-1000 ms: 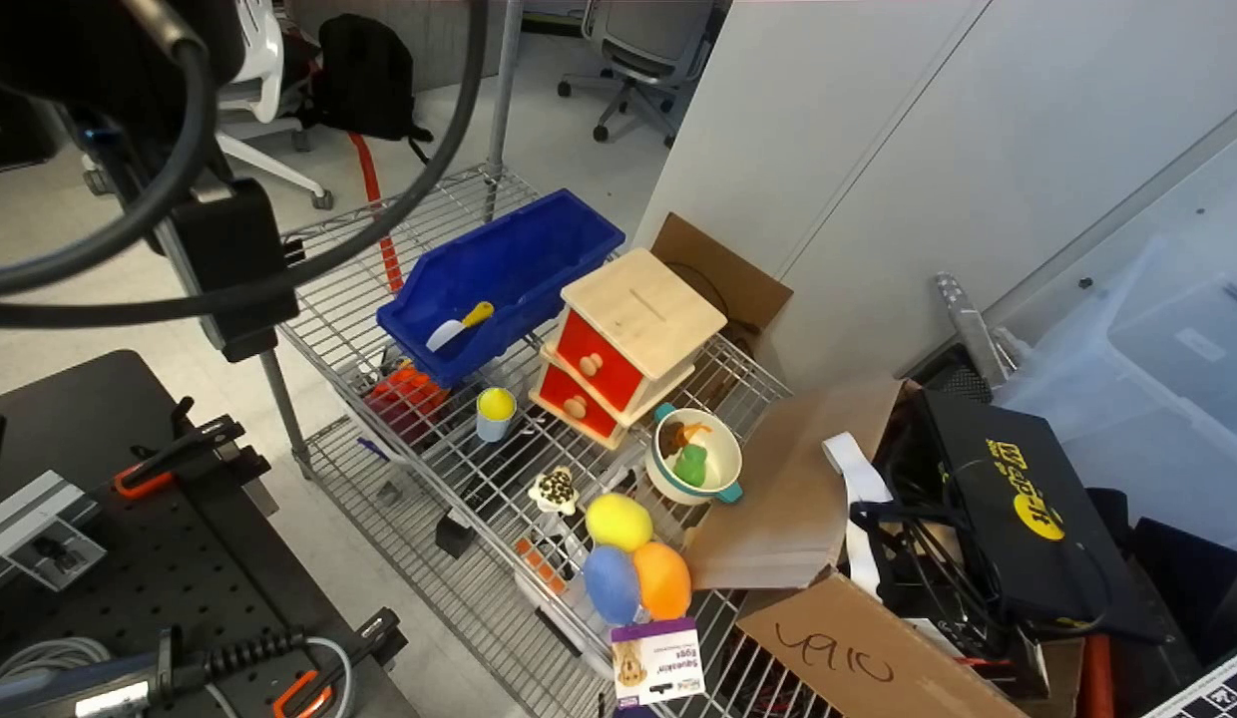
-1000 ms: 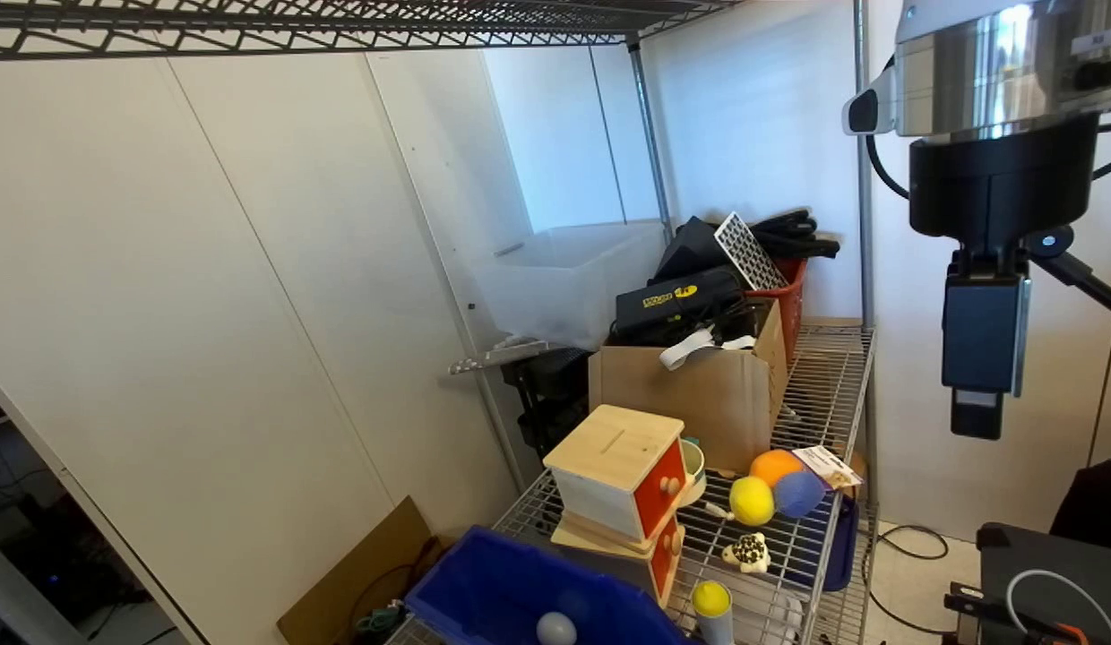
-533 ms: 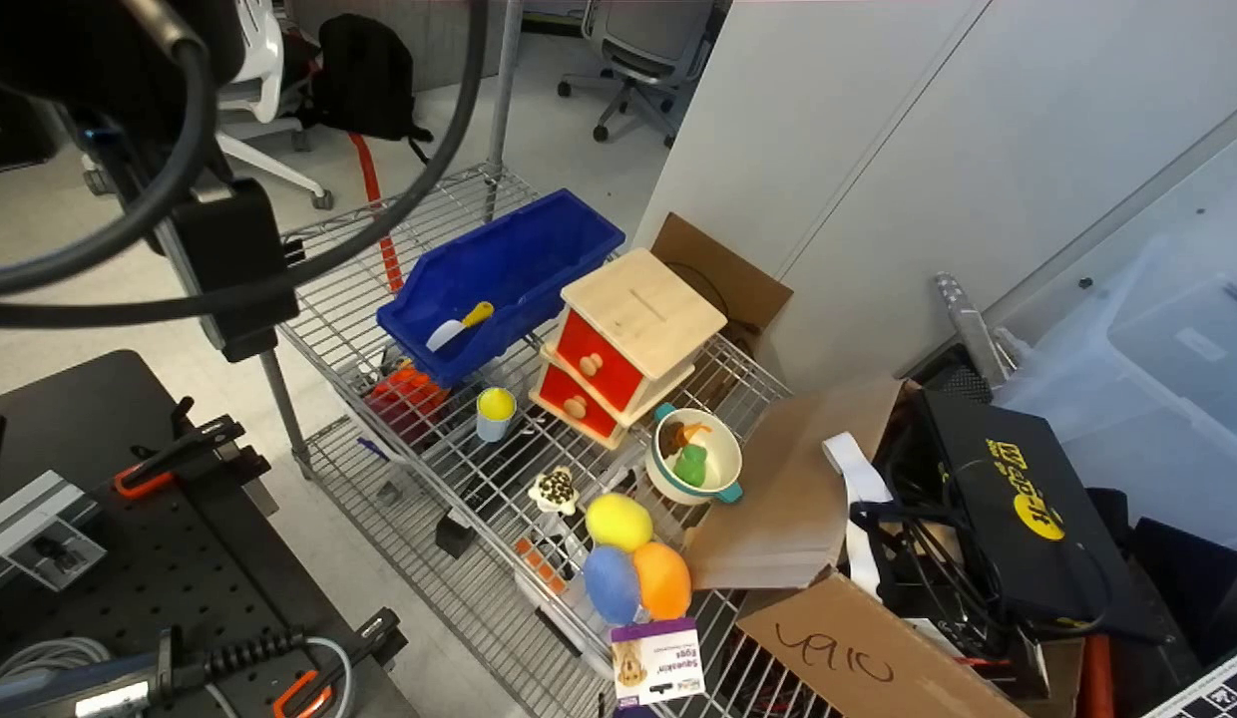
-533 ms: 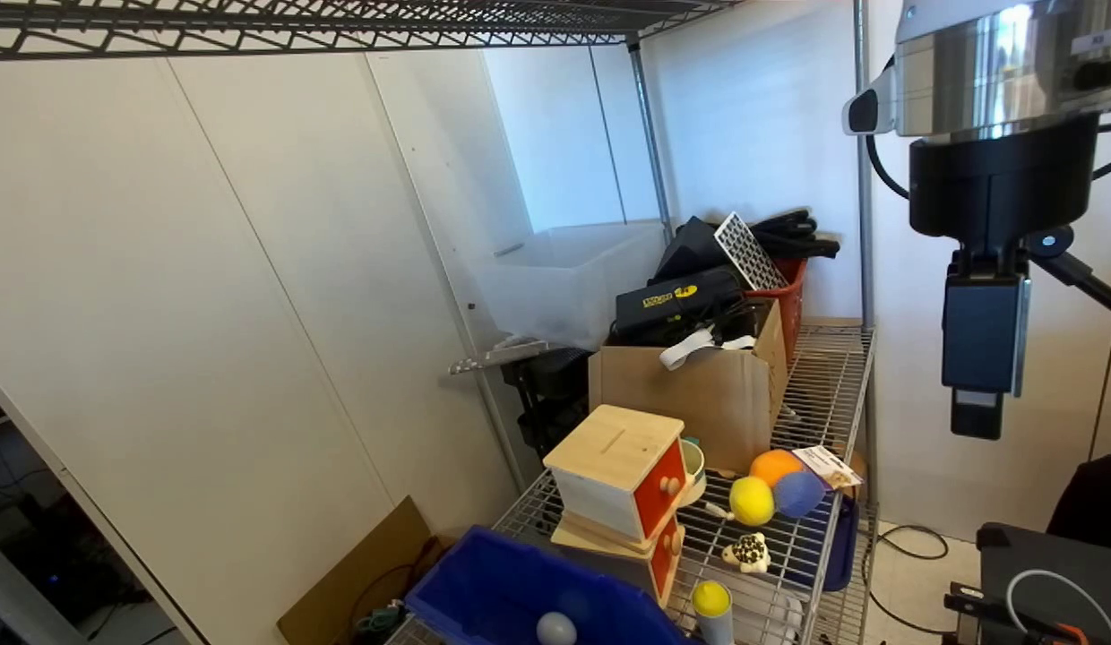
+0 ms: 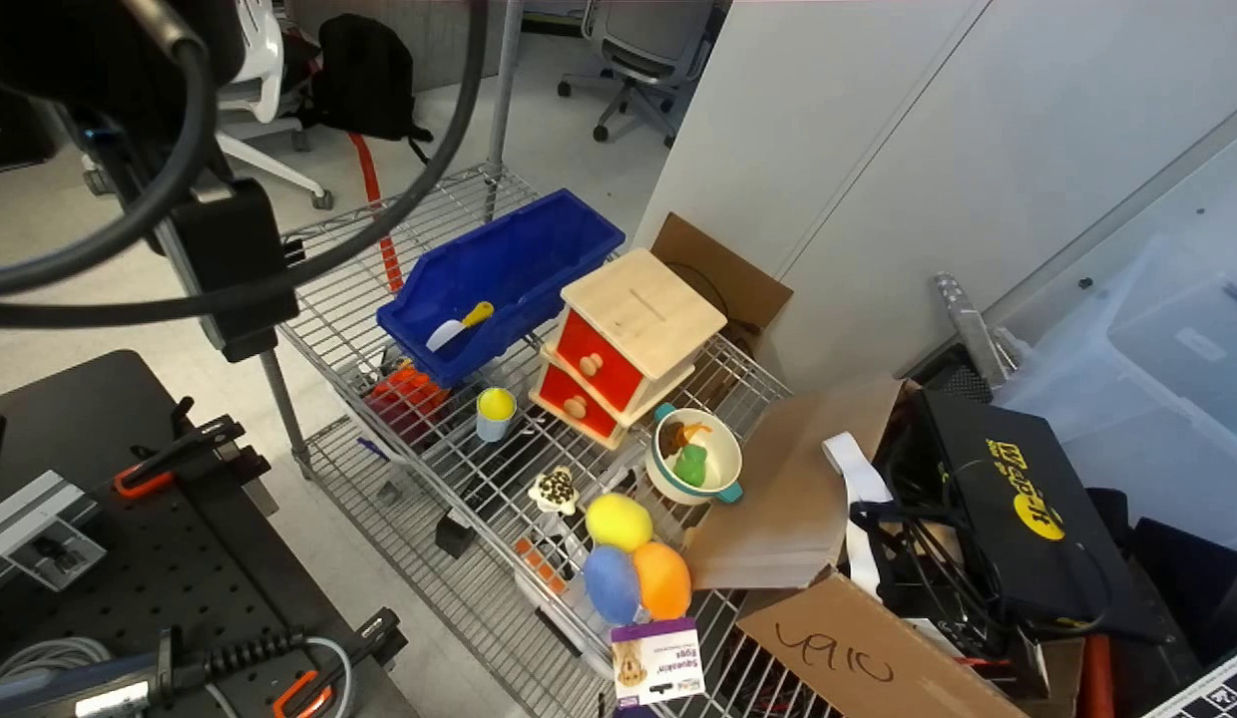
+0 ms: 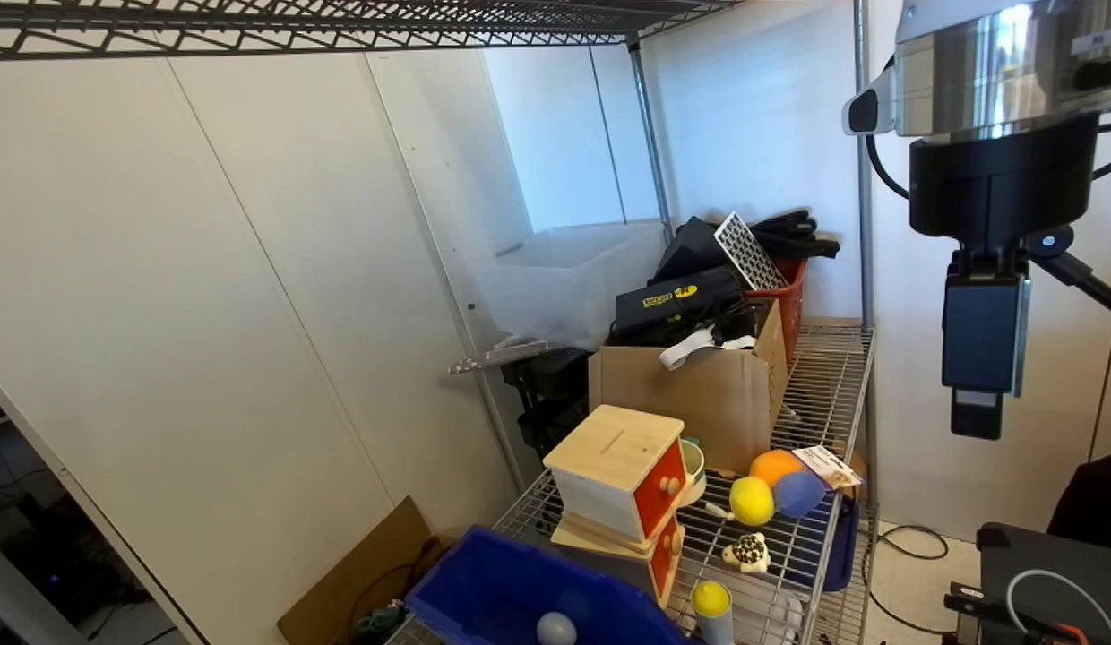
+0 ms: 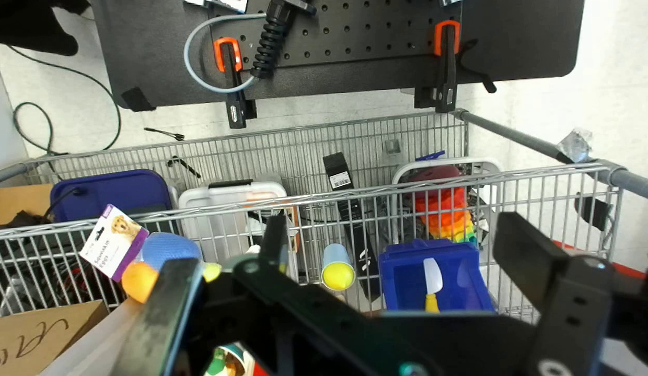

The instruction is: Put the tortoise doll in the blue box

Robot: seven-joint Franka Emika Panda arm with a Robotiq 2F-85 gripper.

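Observation:
The tortoise doll, small and white with a dark-spotted shell, lies on the wire shelf in both exterior views (image 5: 555, 491) (image 6: 748, 553). In the wrist view it is mostly or wholly hidden behind a finger. The deep-blue box (image 5: 539, 244) stands on the same shelf beside the toy house; it also shows in an exterior view (image 6: 484, 578) and the wrist view (image 7: 402, 287). A white spatula with a yellow handle (image 5: 461, 325) lies inside it. My gripper (image 7: 392, 227) is open and empty, its fingers wide apart. It hangs high, away from the doll, in both exterior views (image 5: 244, 334) (image 6: 977, 414).
A wooden toy house with red drawers (image 5: 633, 319) stands between the box and a white bowl (image 5: 723, 449). A yellow-topped cup (image 5: 494, 414), squeaky eggs (image 5: 618, 522) and a cardboard box (image 5: 778, 509) share the shelf. A black table (image 5: 180, 558) is alongside. An upper rack (image 6: 340, 22) hangs overhead.

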